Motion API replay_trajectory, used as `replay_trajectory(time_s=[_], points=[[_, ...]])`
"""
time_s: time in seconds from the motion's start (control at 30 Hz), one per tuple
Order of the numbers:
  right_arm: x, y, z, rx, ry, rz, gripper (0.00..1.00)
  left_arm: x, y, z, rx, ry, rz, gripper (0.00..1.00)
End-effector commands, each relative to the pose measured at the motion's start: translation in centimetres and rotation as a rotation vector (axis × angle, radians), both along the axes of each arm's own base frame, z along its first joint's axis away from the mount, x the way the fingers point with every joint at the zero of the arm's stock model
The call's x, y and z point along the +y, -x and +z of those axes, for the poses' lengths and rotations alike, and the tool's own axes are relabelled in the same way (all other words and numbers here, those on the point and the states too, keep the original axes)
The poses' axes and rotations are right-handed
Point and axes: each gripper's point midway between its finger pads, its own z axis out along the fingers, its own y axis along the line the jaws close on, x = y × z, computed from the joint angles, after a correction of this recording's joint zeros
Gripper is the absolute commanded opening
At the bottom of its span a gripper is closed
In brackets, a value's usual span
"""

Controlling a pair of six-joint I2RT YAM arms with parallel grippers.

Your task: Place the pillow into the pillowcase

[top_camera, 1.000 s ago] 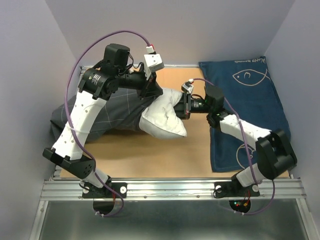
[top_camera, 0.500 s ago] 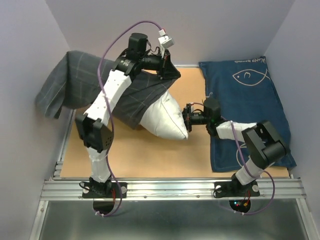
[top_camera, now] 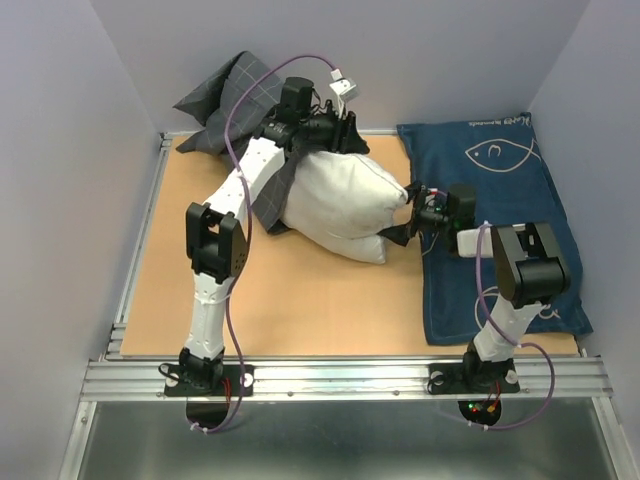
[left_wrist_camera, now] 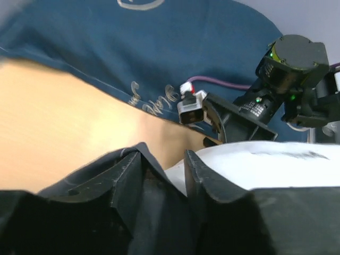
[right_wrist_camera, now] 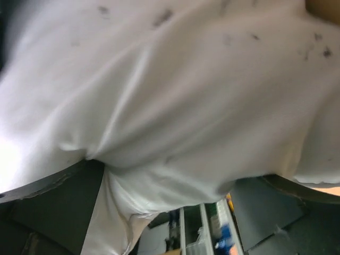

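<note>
Right gripper (top_camera: 404, 212) at the pillow's (top_camera: 340, 205) 3 o'clock corner, jaws spread wide around it, white pillow mid worktop (top_camera: 180, 260), left gripper (top_camera: 340, 137) at its 12 o'clock edge, jaws partly apart, grey checked pillowcase (top_camera: 235, 90) bunched at 11 o'clock

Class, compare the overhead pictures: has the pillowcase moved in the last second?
Yes. The pillowcase has swung from the table's left side to its far edge, bunching against the back wall and leaving the pillow mostly bare.
</note>
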Motion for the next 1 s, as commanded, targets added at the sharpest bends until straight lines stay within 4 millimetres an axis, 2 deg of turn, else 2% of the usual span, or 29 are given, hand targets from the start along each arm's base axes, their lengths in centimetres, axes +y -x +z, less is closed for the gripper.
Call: replay_trajectory(time_s=[0.0,0.03,0.07,0.13,0.17,0.2,0.23,0.27,0.3,0.33,0.37,0.4,0.43,0.5,0.53,0.57,0.6,0.63,0.67,0.7,0.73,0.77,0.83,0.87,0.9,0.93,0.97], points=[[-4.6,-5.5,1.9,-0.170,0.139,-0.140,1.00,2.8,1.2,11.6,-0.304,0.055,0.091,0.57],[-5.0,-5.7,2.8,-0.213,0.183,-0.145,1.00,3.3,1.2,12.5,-0.336,0.049,0.120,0.61],[-6.3,-7.1,3.8,-0.345,0.280,-0.165,1.00,4.1,1.9,14.6,-0.396,0.050,0.148,0.63],[-8.3,-8.0,4.4,-0.409,0.398,-0.200,1.00,5.5,1.7,16.8,-0.488,0.033,0.221,0.74],[-8.9,-8.0,4.2,-0.395,0.458,-0.198,1.00,6.7,1.1,17.5,-0.518,0.009,0.299,0.77],[-10.3,-8.6,4.9,-0.480,0.583,-0.221,1.00,8.2,0.9,18.6,-0.548,-0.017,0.385,0.88],[-11.0,-9.1,5.8,-0.551,0.641,-0.239,1.00,9.0,0.7,18.8,-0.548,-0.031,0.427,0.89],[-12.3,-9.2,5.7,-0.544,0.731,-0.272,1.00,10.1,1.1,18.9,-0.542,-0.053,0.456,0.89],[-13.2,-9.4,5.7,-0.608,0.819,-0.264,1.00,10.6,1.0,18.3,-0.531,-0.076,0.474,0.89],[-13.9,-9.5,5.9,-0.621,0.874,-0.267,1.00,11.4,0.6,16.2,-0.492,-0.122,0.494,0.89],[-14.5,-9.5,5.9,-0.634,0.922,-0.275,1.00,11.9,0.6,15.0,-0.477,-0.153,0.512,0.89],[-15.2,-9.7,5.7,-0.637,0.971,-0.292,1.00,12.7,0.9,14.9,-0.489,-0.171,0.532,0.89],[-15.3,-9.6,5.8,-0.681,1.000,-0.271,1.00,13.1,0.7,11.9,-0.444,-0.222,0.546,0.89],[-14.6,-9.5,5.7,-0.703,0.967,-0.234,1.00,13.7,0.7,10.8,-0.445,-0.240,0.577,0.89],[-14.2,-9.9,4.3,-0.686,0.950,-0.204,1.00,14.3,0.1,9.1,-0.419,-0.274,0.615,0.89],[-13.8,-10.0,3.6,-0.674,0.933,-0.182,1.00,14.3,-0.2,8.7,-0.414,-0.281,0.628,0.89],[-13.2,-10.2,3.2,-0.656,0.891,-0.163,1.00,14.1,-0.8,7.4,-0.403,-0.308,0.634,0.89],[-12.7,-10.7,1.6,-0.634,0.861,-0.140,1.00,14.5,-1.5,7.0,-0.401,-0.337,0.681,0.89],[-12.2,-10.8,0.7,-0.616,0.838,-0.117,1.00,14.3,-1.8,6.5,-0.394,-0.346,0.681,0.89],[-11.7,-10.8,-0.1,-0.595,0.821,-0.101,1.00,14.0,-2.4,5.0,-0.374,-0.369,0.673,0.89],[-11.2,-10.7,-1.0,-0.581,0.815,-0.087,1.00,13.5,-2.6,4.6,-0.373,-0.373,0.670,0.89],[-10.6,-10.9,-2.3,-0.579,0.803,-0.075,1.00,13.3,-3.2,3.1,-0.360,-0.398,0.673,0.89],[-9.1,-10.7,-3.3,-0.606,0.781,-0.048,0.98,12.3,-3.7,2.1,-0.375,-0.428,0.661,0.85],[-7.5,-10.5,-3.8,-0.631,0.762,-0.014,0.95,12.3,-4.4,0.5,-0.364,-0.468,0.680,0.83],[-6.8,-10.3,-4.1,-0.635,0.757,0.004,0.91,12.2,-4.5,-0.1,-0.358,-0.485,0.680,0.82],[-5.1,-9.6,-4.0,-0.646,0.729,0.041,0.85,12.0,-4.6,-0.4,-0.351,-0.491,0.672,0.81],[-3.8,-8.8,-3.6,-0.662,0.682,0.081,0.75,12.0,-4.7,-0.6,-0.338,-0.494,0.680,0.78]])
